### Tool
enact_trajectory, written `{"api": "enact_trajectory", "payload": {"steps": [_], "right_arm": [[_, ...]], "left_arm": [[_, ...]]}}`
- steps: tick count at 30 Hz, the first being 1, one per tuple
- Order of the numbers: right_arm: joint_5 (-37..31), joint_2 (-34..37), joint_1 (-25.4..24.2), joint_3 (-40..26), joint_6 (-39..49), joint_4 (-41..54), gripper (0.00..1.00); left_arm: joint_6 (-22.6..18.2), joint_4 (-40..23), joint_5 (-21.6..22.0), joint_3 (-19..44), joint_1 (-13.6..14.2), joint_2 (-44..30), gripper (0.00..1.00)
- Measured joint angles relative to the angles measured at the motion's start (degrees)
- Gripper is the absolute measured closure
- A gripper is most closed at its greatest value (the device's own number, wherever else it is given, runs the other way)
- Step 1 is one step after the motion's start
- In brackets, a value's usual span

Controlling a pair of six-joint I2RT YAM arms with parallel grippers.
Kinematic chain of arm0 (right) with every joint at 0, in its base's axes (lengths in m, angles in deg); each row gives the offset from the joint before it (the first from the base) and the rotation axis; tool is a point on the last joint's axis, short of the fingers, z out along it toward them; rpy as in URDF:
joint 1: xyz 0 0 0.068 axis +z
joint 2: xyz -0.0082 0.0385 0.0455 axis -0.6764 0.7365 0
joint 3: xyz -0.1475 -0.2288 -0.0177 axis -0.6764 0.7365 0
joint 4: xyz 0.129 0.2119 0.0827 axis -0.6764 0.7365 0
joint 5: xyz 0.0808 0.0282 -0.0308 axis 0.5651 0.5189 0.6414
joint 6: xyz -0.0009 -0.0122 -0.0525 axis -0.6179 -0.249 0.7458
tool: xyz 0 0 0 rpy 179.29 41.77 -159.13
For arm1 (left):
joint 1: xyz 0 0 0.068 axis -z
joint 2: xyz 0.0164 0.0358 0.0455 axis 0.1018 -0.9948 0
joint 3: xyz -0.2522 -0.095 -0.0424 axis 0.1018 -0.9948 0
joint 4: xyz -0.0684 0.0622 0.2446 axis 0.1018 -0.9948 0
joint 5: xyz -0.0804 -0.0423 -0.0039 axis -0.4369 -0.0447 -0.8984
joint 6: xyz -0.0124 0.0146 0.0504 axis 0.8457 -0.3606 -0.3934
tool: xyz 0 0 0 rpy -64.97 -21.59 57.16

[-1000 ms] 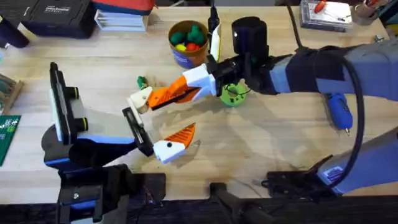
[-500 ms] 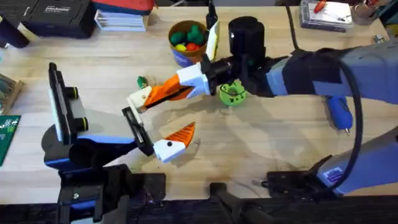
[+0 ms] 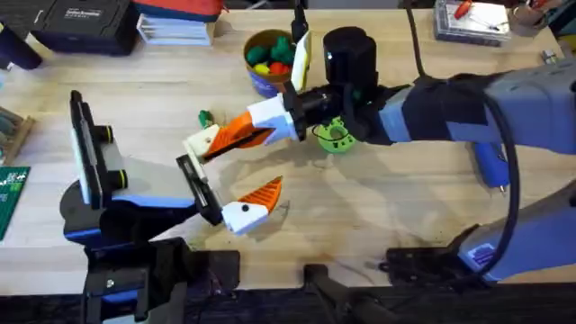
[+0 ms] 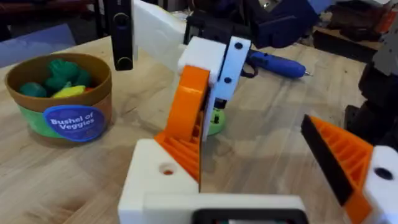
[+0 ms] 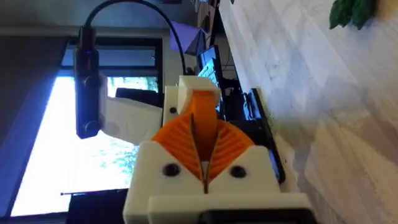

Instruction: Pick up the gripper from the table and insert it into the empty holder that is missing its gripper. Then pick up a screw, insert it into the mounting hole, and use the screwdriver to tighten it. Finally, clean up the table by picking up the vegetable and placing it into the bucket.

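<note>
My right gripper (image 3: 211, 144) has its fingers closed on the orange gripper finger, near the vegetable (image 3: 204, 118) on the desk (image 3: 405, 198). My left gripper (image 3: 232, 184) gapes wide, empty. Bucket (image 3: 268, 61) sits behind.

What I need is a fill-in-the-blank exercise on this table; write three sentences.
1. The bucket has a label reading "Bushel of ___".
2. The left claw has its fingers ___, while the right claw is shut.
3. The screwdriver has a ___ body.
Missing words: Veggies; open; blue.
</note>
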Motion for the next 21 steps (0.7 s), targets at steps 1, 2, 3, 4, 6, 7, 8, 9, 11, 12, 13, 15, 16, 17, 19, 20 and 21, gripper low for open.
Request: {"api": "enact_trajectory", "payload": {"steps": [1,2,3,4,6,7,8,9,11,12,13,15,16,17,19,20,21], "right_arm": [[-0.1,0.0,0.0,0.0,0.0,-0.1,0.992],[-0.1,0.0,0.0,0.0,0.0,-0.1,0.992],[-0.2,0.0,0.0,0.0,0.0,-0.1,0.992],[-0.2,0.0,0.0,0.0,0.0,-0.1,0.992],[-0.4,0.0,0.0,0.0,0.0,-0.1,0.992],[-0.6,0.0,0.1,0.0,-0.2,-0.1,0.992],[-0.8,0.0,0.2,0.0,-0.2,-0.2,0.992],[-1.1,0.0,0.2,0.0,-0.4,-0.2,0.992],[-1.7,0.0,0.3,0.0,-0.9,-0.2,0.992],[-2.1,0.0,0.3,0.0,-1.1,-0.4,0.992],[-2.5,0.0,0.4,0.0,-1.5,-0.4,0.992],[-3.2,0.0,0.6,0.0,-1.9,-0.5,0.992],[-3.5,0.0,0.6,0.0,-2.0,-0.6,0.992],[-3.8,0.0,0.7,0.0,-2.1,-0.6,0.992],[-4.3,0.0,0.8,0.0,-2.2,-0.7,0.992],[-4.4,0.0,0.8,0.0,-2.4,-0.7,0.992],[-4.5,0.0,0.8,0.0,-2.4,-0.7,0.992]], "left_arm": [[0.0,0.0,0.0,0.0,0.0,0.0,0.015],[0.0,0.0,0.1,0.0,0.0,0.0,0.015],[0.0,0.0,0.1,0.0,0.0,0.0,0.016],[0.0,0.0,0.1,0.0,0.0,0.0,0.016],[0.0,0.0,0.1,0.0,0.0,0.0,0.015],[0.0,0.0,0.1,0.0,0.0,0.0,0.015],[0.0,0.0,0.2,0.0,0.0,0.0,0.015],[0.0,0.0,0.2,0.0,0.0,0.0,0.015],[0.1,0.0,0.3,0.0,0.0,0.0,0.015],[0.1,0.0,0.4,0.0,0.0,0.0,0.015],[0.1,0.0,0.4,0.0,0.0,0.0,0.014],[0.3,0.1,0.8,0.0,0.0,0.0,0.015],[0.3,0.1,0.9,0.0,-0.1,0.0,0.014],[0.4,0.2,1.0,0.0,-0.1,0.0,0.014],[0.5,0.2,1.2,0.0,-0.2,0.0,0.014],[0.6,0.2,1.2,0.0,-0.2,0.0,0.015],[0.7,0.2,1.3,0.0,-0.2,0.0,0.015]]}}
